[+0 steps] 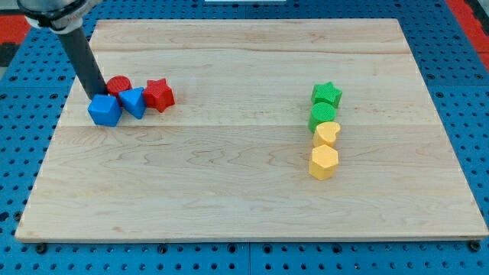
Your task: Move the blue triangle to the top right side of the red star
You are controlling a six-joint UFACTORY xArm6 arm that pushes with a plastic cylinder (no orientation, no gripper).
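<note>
The blue triangle [134,101] lies at the view's left, touching the left side of the red star [160,94]. A blue cube [105,110] sits just left of the triangle. A red round block [118,85] lies behind them, above the triangle. My tip [98,93] stands at the top edge of the blue cube, left of the red round block and left of the triangle. The dark rod rises from it towards the view's top left.
At the view's right a column of blocks runs downwards: a green star [327,94], a green block [323,115], a yellow heart [327,134] and a yellow hexagon [323,162]. The wooden board [244,191] lies on a blue perforated base.
</note>
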